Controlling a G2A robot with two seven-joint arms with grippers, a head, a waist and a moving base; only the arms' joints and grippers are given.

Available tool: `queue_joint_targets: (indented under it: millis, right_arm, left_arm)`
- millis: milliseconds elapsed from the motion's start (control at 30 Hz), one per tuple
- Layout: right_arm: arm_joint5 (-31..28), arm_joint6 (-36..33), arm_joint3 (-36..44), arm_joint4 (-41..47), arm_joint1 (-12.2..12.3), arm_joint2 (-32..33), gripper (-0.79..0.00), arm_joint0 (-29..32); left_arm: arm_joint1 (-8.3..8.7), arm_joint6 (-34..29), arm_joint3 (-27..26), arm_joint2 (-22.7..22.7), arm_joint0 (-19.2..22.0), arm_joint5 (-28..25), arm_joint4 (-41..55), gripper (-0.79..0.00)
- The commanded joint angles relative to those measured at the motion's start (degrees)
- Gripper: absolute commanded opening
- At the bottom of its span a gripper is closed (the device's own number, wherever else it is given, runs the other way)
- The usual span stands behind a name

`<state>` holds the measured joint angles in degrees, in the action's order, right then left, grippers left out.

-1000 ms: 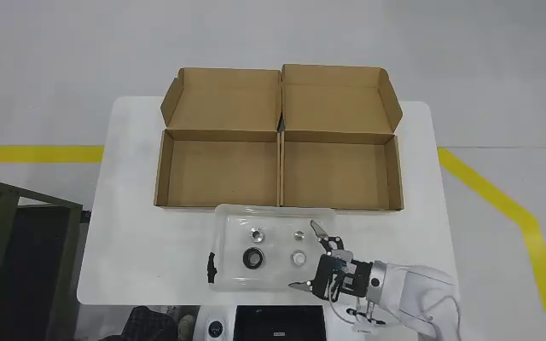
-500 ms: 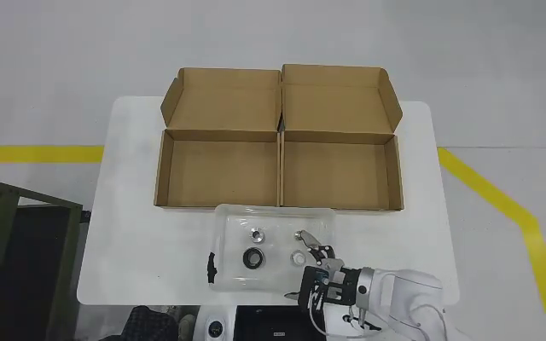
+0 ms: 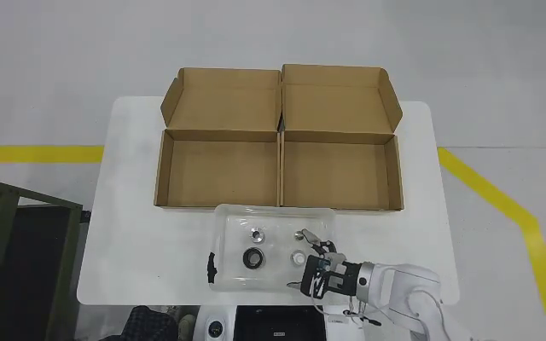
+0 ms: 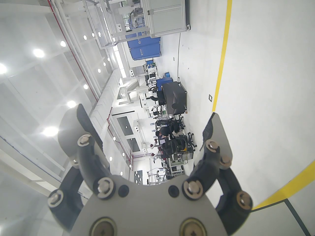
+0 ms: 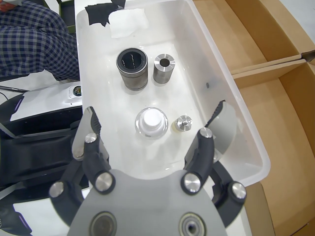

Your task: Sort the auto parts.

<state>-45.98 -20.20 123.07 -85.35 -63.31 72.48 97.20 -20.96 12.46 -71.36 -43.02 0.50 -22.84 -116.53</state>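
A clear plastic bin (image 3: 229, 223) at the table's near edge holds a black linear bearing (image 5: 132, 68), a steel cylinder (image 5: 164, 68), a white cap (image 5: 151, 122) and a small knurled metal piece (image 5: 184, 123). My right gripper (image 5: 156, 111) hangs open over the bin's right end, its fingers either side of the white cap and the knurled piece, above them and holding nothing. In the top view the right gripper (image 3: 305, 262) sits at the bin's right end. My left gripper (image 4: 147, 114) is open and empty, pointing away from the table into the room.
Two open cardboard boxes, left (image 3: 217, 173) and right (image 3: 339, 175), stand side by side just behind the bin with their lids folded back. Black tape (image 5: 104, 13) sticks to the bin's left end. Bare white table (image 3: 128, 222) lies left of the bin.
My right gripper has moved down a little and still stands over the bin's right end. The parts have not moved.
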Motion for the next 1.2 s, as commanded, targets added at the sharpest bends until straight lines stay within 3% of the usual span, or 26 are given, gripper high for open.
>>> queue_joint_targets:
  millis: [0, 333, 433, 567, 700, 867, 1000, 1100, 1167]
  right_arm:
    - [0.2, -0.5, 0.0, 0.1, 0.1, 0.1, -0.108, -0.1]
    - [1.7, -3.5, -0.4, -1.3, 0.5, -0.9, -0.191, -0.6]
    - [1.8, -3.9, -0.7, -1.6, 0.6, -1.5, -0.28, -0.9]
    - [3.0, -5.2, -0.7, -2.7, 0.6, -2.1, -0.311, -1.2]
    - [3.8, -6.2, -0.4, -3.6, 0.7, -2.6, -0.397, -1.4]
    - [4.4, -7.8, -0.4, -4.5, 0.8, -3.6, -0.419, -1.7]
    - [4.2, -8.4, -0.5, -4.5, 0.9, -4.4, -0.551, -2.2]
    - [4.1, -8.2, -0.4, -4.1, 1.0, -4.7, -0.785, -2.5]
    - [4.0, -7.8, -0.1, -3.7, 1.0, -4.7, -0.785, -2.5]
  left_arm:
    - [0.0, 0.0, 0.0, 0.0, 0.0, 0.0, 0.0, 0.0]
    - [0.0, 0.0, 0.0, 0.0, 0.0, 0.0, 0.0, 0.0]
    - [0.0, 0.0, 0.0, 0.0, 0.0, 0.0, 0.0, 0.0]
    - [0.0, 0.0, 0.0, 0.0, 0.0, 0.0, 0.0, 0.0]
    - [0.0, 0.0, 0.0, 0.0, 0.0, 0.0, 0.0, 0.0]
    - [0.0, 0.0, 0.0, 0.0, 0.0, 0.0, 0.0, 0.0]
    - [0.0, 0.0, 0.0, 0.0, 0.0, 0.0, 0.0, 0.0]
    - [0.0, 0.0, 0.0, 0.0, 0.0, 0.0, 0.0, 0.0]
    - [0.0, 0.0, 0.0, 0.0, 0.0, 0.0, 0.0, 0.0]
